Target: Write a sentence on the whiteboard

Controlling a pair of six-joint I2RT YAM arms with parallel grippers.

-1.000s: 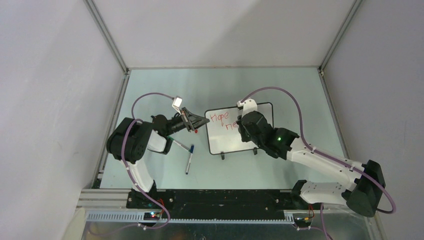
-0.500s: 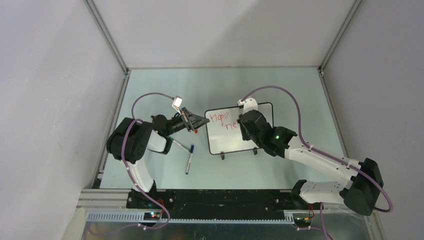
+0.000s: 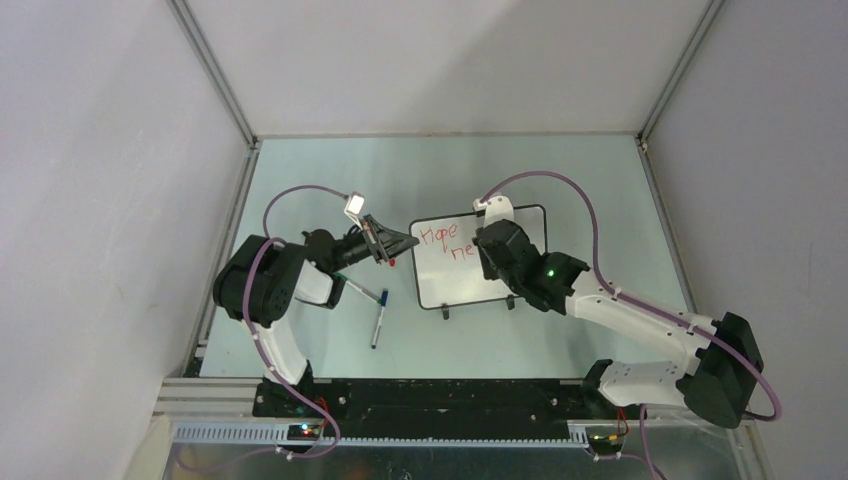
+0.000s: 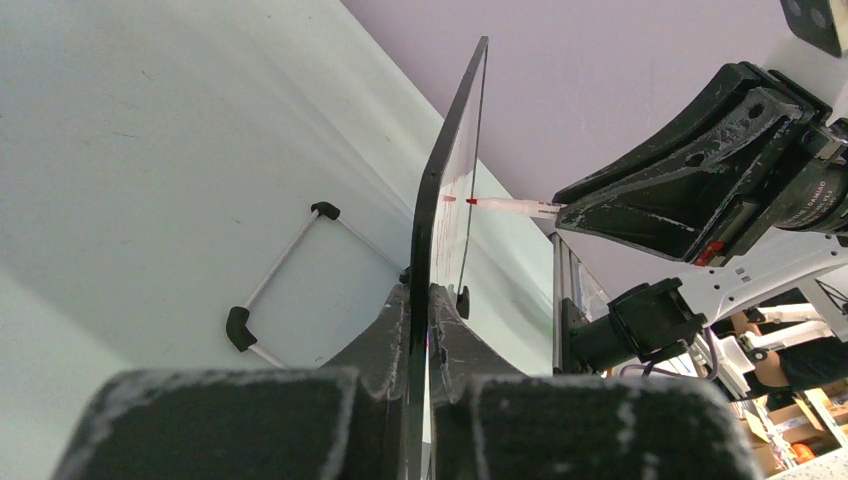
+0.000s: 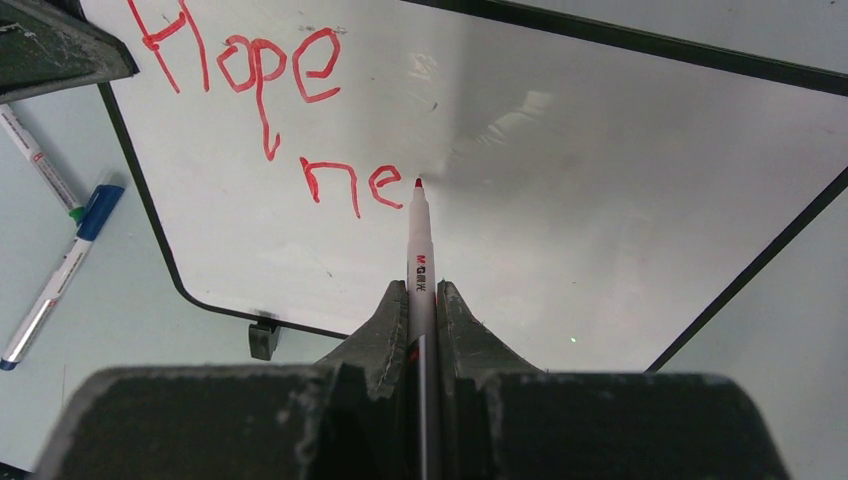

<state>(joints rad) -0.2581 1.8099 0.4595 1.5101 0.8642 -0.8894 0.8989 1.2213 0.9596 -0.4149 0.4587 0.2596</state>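
The whiteboard (image 3: 455, 272) stands tilted at the table's middle, white with a thin black frame; it also shows in the right wrist view (image 5: 560, 200) and edge-on in the left wrist view (image 4: 445, 200). My left gripper (image 3: 408, 241) is shut on its left edge (image 4: 420, 310). The sentence (image 5: 290, 110) reads "Hope" with "ne" below, in red. My right gripper (image 5: 420, 295) is shut on a red marker (image 5: 418, 250), its tip at the board just right of the "e". The marker also shows in the left wrist view (image 4: 510, 205).
A blue-capped marker (image 3: 379, 318) and a green-tipped one (image 3: 365, 291) lie on the table left of the board, near my left arm. They also show in the right wrist view, the blue-capped marker (image 5: 60, 270) below the green-tipped one (image 5: 40, 160). Grey walls enclose the table.
The right arm has shifted slightly left and forward; the "e" of "ne" now stands finished and the marker tip sits just right of it. The left arm has not moved.
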